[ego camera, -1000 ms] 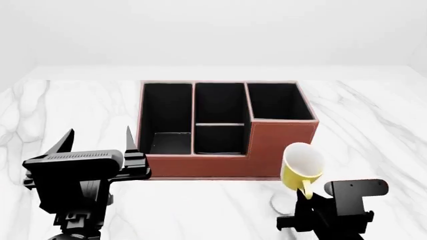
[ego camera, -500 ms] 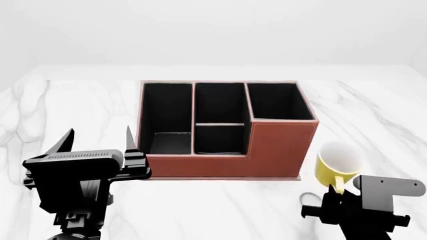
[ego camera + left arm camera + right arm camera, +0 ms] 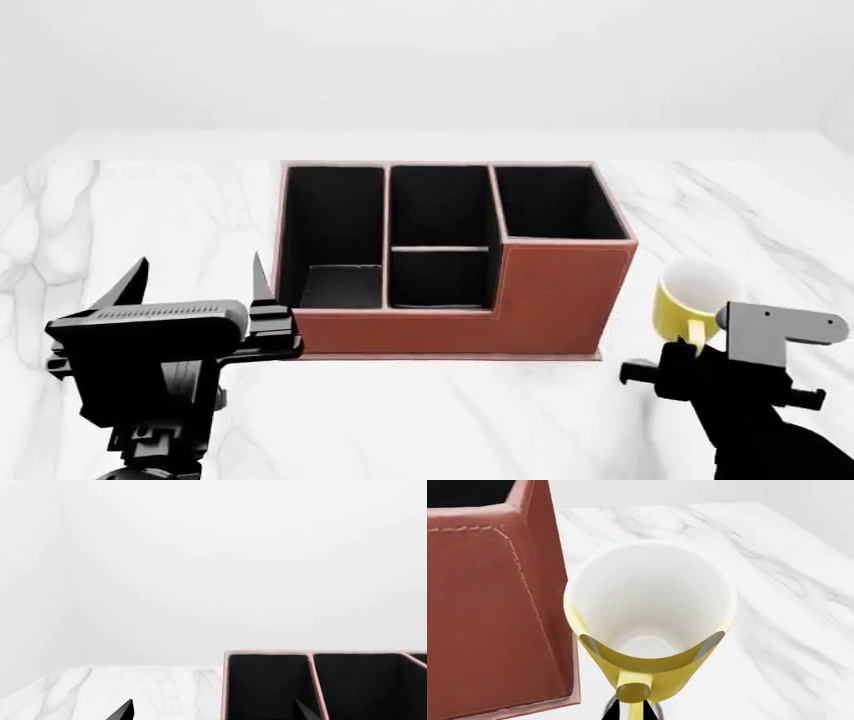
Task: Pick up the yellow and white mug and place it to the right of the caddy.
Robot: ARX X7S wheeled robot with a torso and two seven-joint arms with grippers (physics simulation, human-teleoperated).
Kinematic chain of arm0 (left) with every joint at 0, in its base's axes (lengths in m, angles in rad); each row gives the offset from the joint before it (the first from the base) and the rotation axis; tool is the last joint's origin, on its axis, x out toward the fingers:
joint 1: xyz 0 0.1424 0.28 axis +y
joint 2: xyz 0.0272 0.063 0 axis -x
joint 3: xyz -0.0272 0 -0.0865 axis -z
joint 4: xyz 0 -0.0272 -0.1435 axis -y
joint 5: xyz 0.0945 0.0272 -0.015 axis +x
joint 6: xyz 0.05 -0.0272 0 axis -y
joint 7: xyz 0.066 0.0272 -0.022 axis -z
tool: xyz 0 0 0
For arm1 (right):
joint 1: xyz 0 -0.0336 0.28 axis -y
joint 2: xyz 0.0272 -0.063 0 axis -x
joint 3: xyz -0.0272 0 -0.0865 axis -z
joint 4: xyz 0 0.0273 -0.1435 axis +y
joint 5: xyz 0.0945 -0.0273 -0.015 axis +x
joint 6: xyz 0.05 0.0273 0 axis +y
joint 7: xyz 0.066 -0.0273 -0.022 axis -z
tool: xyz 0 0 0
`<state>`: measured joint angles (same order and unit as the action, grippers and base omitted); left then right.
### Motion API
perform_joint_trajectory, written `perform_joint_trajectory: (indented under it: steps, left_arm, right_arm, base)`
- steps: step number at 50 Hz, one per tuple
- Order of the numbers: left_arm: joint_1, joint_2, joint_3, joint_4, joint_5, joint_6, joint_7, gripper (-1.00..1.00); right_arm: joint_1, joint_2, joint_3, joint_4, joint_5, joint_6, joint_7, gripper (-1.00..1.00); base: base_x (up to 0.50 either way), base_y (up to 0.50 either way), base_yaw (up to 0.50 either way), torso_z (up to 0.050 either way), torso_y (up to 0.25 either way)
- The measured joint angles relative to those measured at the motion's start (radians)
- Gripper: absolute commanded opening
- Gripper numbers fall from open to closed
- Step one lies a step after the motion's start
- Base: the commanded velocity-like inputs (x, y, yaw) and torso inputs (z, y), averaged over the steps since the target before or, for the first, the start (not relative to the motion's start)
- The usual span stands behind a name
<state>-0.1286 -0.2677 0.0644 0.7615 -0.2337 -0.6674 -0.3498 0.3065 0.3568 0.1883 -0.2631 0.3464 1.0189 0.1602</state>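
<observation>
While the right gripper [image 3: 683, 352] held the mug [image 3: 691, 300] by its handle, it had carried it rightward, just beside the caddy [image 3: 561, 290]; left gripper [image 3: 198, 285] stood wide open, idle

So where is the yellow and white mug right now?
In the head view the yellow and white mug is held by the right gripper just right of the caddy, near its front right corner, above the marble table.
</observation>
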Motion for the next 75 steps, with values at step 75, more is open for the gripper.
perform_joint_trajectory:
  steps: [75]
  left_arm:
    - [-0.004, -0.026, 0.017, 0.012, -0.027, -0.001, -0.034, 1.00]
  right_arm:
    - [0.511, -0.040, -0.213, 1.235, -0.156, -0.547, -0.123, -1.00]
  base:
    - [0.00, 0.00, 0.00, 0.000, 0.001]
